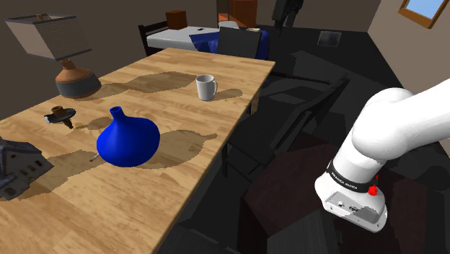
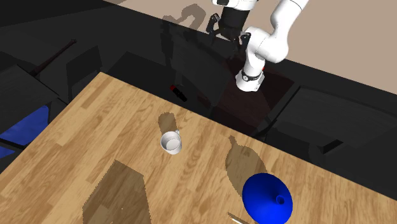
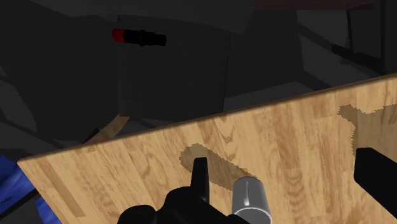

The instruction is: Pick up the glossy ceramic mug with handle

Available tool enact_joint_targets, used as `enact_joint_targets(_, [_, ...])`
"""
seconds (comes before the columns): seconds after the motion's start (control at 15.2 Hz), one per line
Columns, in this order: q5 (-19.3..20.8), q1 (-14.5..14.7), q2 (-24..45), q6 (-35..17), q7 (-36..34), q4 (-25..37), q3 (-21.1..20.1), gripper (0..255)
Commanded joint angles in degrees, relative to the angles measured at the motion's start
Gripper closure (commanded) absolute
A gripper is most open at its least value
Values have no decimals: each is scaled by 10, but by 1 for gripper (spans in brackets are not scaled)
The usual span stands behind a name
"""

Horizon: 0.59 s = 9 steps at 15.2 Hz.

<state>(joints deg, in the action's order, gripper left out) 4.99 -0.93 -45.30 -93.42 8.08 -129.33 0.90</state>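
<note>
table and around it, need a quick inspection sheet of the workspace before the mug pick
surface: wooden table, flat, crossed by shadows
job's things: white mug, upright, standing free near the table's far end
clutter: blue vase; lamp; small dark item; grey model house, all apart from the mug
grippers: gripper open, holding nothing, off the table and well short of the mug
cables: nothing seen
surroundings: dark chair, bed with a blue cover behind it; red-tipped black item on dark furniture beside the table
</note>
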Motion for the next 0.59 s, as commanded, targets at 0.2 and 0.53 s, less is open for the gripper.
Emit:
enact_joint_targets(0.2, [-4, 2, 57, -39, -13, 8, -7, 0])
enact_joint_targets(0.53, [-9, 5, 157, -95, -34, 35, -19, 0])
